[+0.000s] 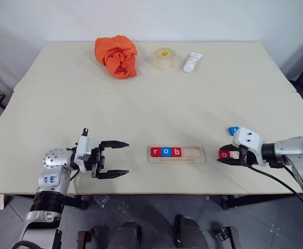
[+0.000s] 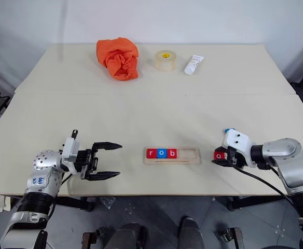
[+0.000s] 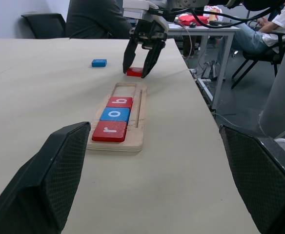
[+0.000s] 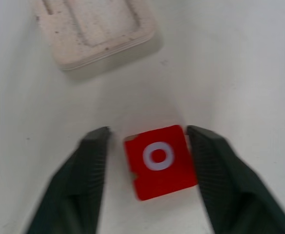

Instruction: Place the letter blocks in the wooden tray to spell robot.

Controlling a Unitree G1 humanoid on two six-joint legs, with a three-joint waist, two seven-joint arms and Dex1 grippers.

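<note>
The wooden tray (image 1: 195, 154) lies near the table's front edge, in the middle. In its left part sit a red r block (image 1: 155, 152), a blue o block (image 1: 165, 152) and a red b block (image 1: 177, 152); its right part is bare. To the tray's right a red o block (image 4: 159, 161) lies flat on the table. My right gripper (image 1: 225, 155) points down over it, open, one finger touching the block's side and the other a sliver away. A blue block (image 1: 233, 130) lies just behind that gripper. My left gripper (image 1: 115, 158) hangs open and empty, left of the tray.
Along the far side of the table (image 1: 151, 109) lie a crumpled orange cloth (image 1: 116, 56), a roll of clear tape (image 1: 164, 58) and a white tube (image 1: 192, 63). In the left wrist view a seated person (image 3: 259, 29) and chairs show beyond the table's right end.
</note>
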